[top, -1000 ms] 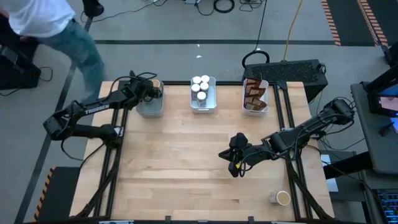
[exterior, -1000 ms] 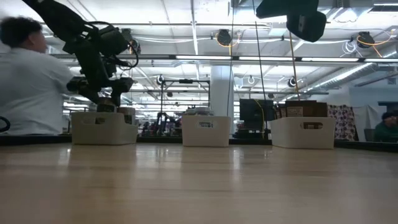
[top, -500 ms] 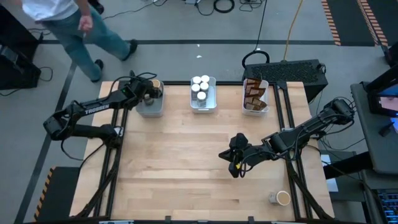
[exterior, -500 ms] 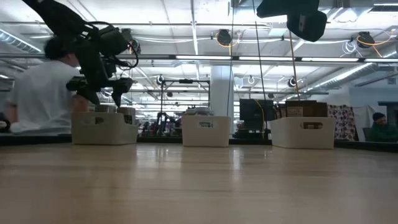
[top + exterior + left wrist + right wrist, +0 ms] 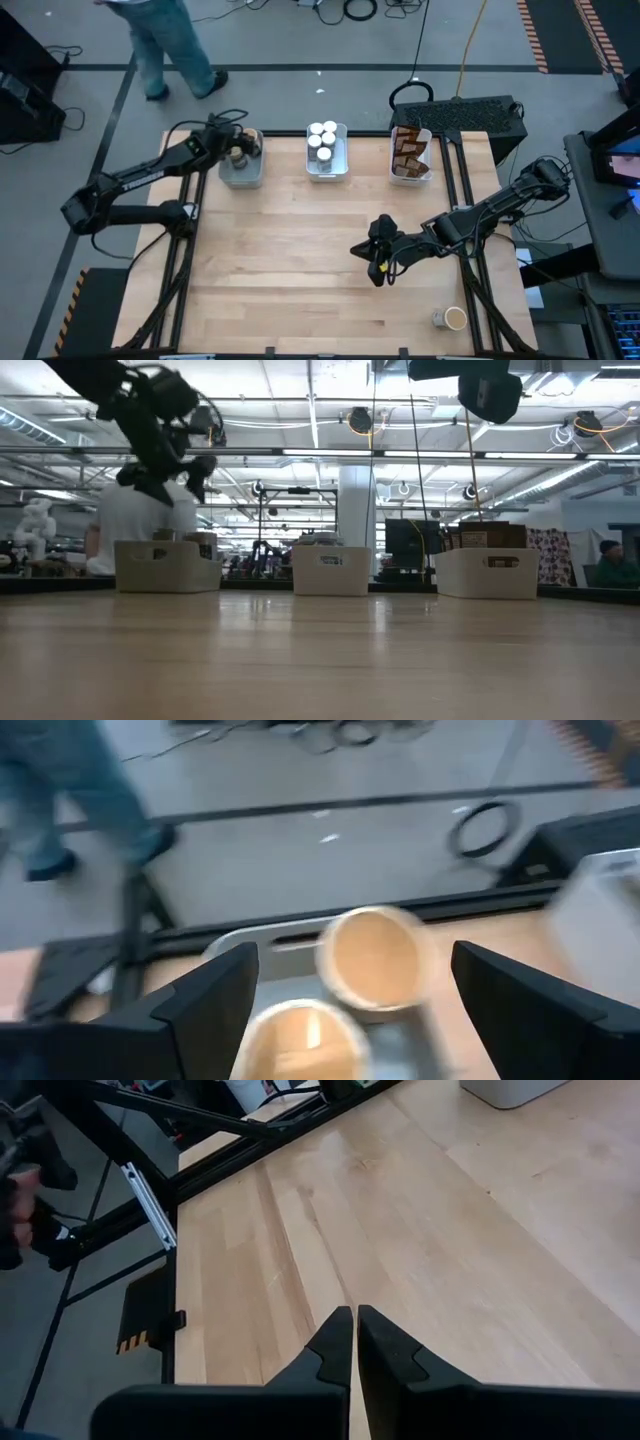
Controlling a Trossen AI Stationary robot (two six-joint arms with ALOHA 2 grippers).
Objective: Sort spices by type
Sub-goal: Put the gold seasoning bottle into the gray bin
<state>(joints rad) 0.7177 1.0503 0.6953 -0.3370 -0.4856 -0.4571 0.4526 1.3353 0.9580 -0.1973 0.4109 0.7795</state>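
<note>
My left gripper (image 5: 237, 152) hangs open above the left tray (image 5: 243, 178), clear of it in the low view (image 5: 165, 480). Its wrist view shows two tan-topped tubs (image 5: 374, 956) (image 5: 298, 1038) standing in that tray between and below the spread fingers. White-capped jars (image 5: 322, 138) stand in the middle tray (image 5: 327, 168). Dark brown pouches (image 5: 406, 150) stand in the right tray (image 5: 410, 176). One more tan-topped tub (image 5: 454, 318) rests on the table near its near right corner. My right gripper (image 5: 376, 264) is shut above the bare table's middle right (image 5: 355, 1320).
The three trays line the table's far edge (image 5: 168, 565) (image 5: 330, 570) (image 5: 487, 573). The wooden table between them and the near edge is bare except for the lone tub. A person in jeans (image 5: 165, 40) walks on the floor beyond the far left corner.
My left gripper has risen from just over the left tray to well above it and drifted slightly toward the table's left. The person behind the table has walked along the far side. My right arm has kept still.
</note>
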